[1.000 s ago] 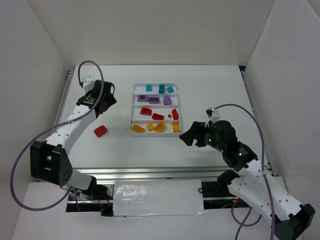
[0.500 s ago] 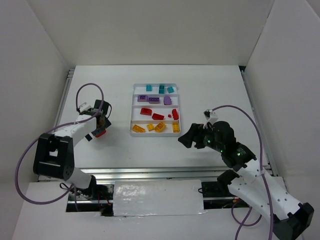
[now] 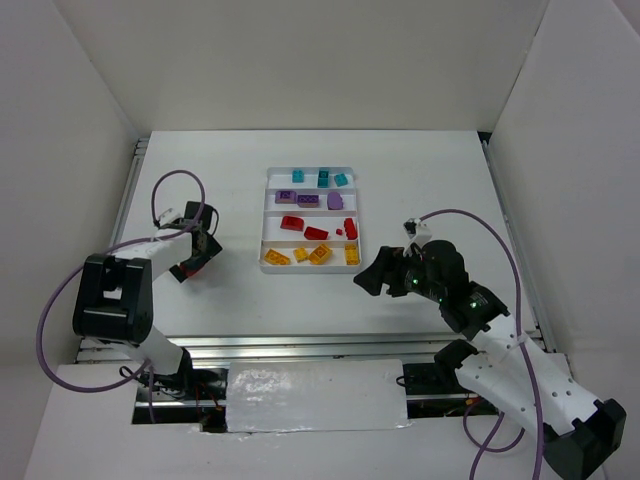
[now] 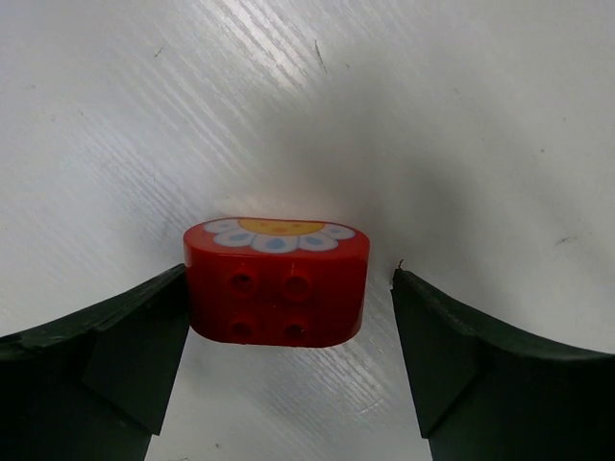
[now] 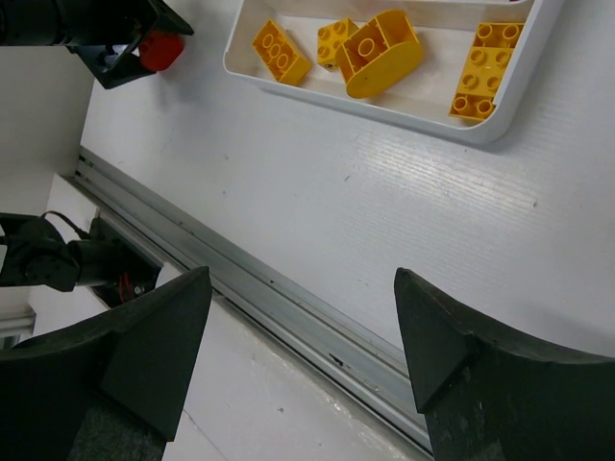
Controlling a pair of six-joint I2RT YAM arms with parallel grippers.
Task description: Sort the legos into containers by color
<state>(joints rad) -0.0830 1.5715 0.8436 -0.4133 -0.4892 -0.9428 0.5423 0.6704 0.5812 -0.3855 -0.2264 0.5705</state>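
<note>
One red brick inside parted left gripper, four yellow bricks in tray, right gripper wide apart

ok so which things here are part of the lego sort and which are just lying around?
Job:
- red lego, inside the open left pincer
- white tray
- sorted legos in it

Just there:
- purple cable
- metal rail
- taped panel
</note>
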